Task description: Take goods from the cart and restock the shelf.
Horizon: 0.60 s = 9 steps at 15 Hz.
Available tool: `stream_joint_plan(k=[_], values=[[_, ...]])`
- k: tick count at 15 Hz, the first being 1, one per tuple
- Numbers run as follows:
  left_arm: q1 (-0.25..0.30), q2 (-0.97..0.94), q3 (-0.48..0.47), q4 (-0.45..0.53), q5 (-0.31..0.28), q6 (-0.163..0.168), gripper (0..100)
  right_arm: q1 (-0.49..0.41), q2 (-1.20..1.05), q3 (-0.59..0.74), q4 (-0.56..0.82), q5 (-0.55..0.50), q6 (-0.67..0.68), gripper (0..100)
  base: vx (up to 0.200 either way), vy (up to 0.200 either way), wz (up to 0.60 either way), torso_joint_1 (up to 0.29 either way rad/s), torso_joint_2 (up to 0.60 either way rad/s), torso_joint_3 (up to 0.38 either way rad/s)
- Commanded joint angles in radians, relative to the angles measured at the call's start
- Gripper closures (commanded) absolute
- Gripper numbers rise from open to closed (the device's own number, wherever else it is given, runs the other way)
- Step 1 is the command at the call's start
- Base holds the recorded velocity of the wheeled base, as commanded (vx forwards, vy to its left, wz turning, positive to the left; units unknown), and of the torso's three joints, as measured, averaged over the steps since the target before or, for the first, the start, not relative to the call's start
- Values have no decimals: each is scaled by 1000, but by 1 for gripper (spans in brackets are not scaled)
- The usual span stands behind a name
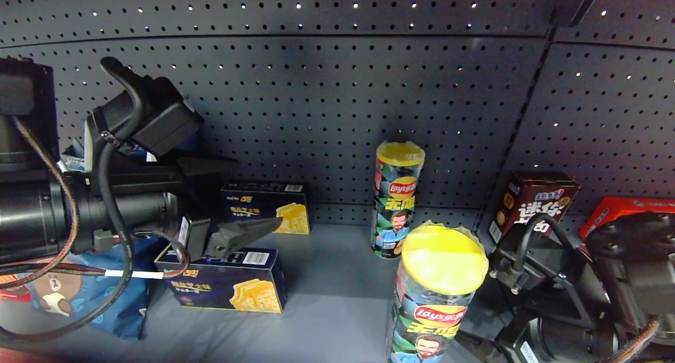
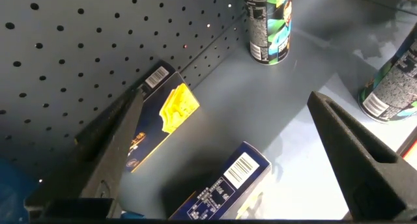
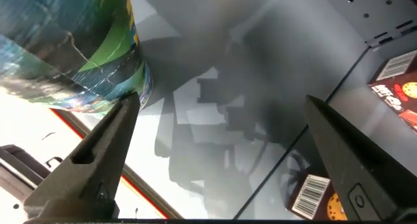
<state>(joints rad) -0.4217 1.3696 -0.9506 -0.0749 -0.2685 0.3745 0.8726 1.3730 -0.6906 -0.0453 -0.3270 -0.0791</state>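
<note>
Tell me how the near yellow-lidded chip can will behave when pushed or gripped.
The near chip can stands tall and narrow on the smooth shelf floor, so a high push would likely tip it. Once tipped, its round body would probably roll. The glossy wrap may be slippery to grip.

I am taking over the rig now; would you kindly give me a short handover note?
Left gripper: open, empty, over the front blue box, which lies on the shelf.
Right gripper: open, empty, beside the front can near the shelf's front edge, not gripping it.
Farther back: rear blue box and rear can.
Done: two boxes and two cans are on the shelf.
Left: probably draw both arms back and fetch more goods from the cart.
</note>
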Motion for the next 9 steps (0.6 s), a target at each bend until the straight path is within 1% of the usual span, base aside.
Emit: stream_joint_plan(k=[1, 3, 4, 6, 9], values=[[0, 0, 1, 0, 0, -2, 0, 5, 15, -6, -10, 2, -1, 0, 0, 0, 0, 0, 0, 0], [0, 0, 6, 0, 0, -2, 0, 11, 21, -1, -27, 2, -1, 0, 0, 0, 0, 0, 0, 0], [1, -4, 23, -8, 0, -2, 0, 11, 20, 0, -27, 2, -1, 0, 0, 0, 0, 0, 0, 0], [1, -6, 56, -46, -1, -2, 0, 11, 12, 2, -27, -3, -1, 0, 0, 0, 0, 0, 0, 0], [3, -7, 66, -55, -1, -3, 0, -1, -60, -27, -28, -7, -1, 0, 0, 0, 0, 0, 0, 0]])
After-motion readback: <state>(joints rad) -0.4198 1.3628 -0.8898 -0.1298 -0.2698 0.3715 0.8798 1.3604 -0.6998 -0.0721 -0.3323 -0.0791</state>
